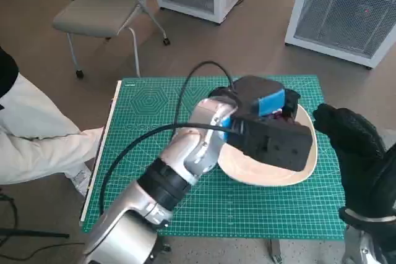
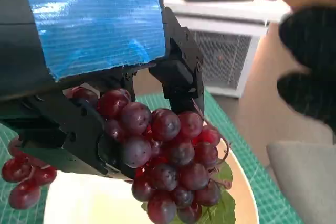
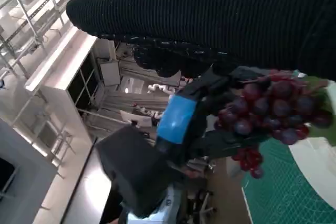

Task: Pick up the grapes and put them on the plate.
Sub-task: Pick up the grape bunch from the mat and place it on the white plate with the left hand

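Observation:
A bunch of dark red grapes (image 2: 173, 156) with a green leaf hangs from my left hand (image 2: 94, 30), which grips it by the top. In the head view that hand (image 1: 272, 115) is over the cream plate (image 1: 266, 177), and only a bit of the grapes (image 1: 286, 114) shows beside the blue tape. The bunch hangs a little above the plate (image 2: 84, 203); I cannot tell whether its lowest grapes touch it. My gloved right hand (image 1: 349, 134) stays just right of the plate, holding nothing. The right wrist view shows the grapes (image 3: 268, 108) under the left hand (image 3: 176, 119).
The plate lies on a green cutting mat (image 1: 161, 109) that covers the small table. A person's white trouser leg reaches the table's left edge. A chair (image 1: 99, 10) and white cabinets (image 1: 346, 17) stand beyond. A black cable (image 1: 185, 91) arches over my left forearm.

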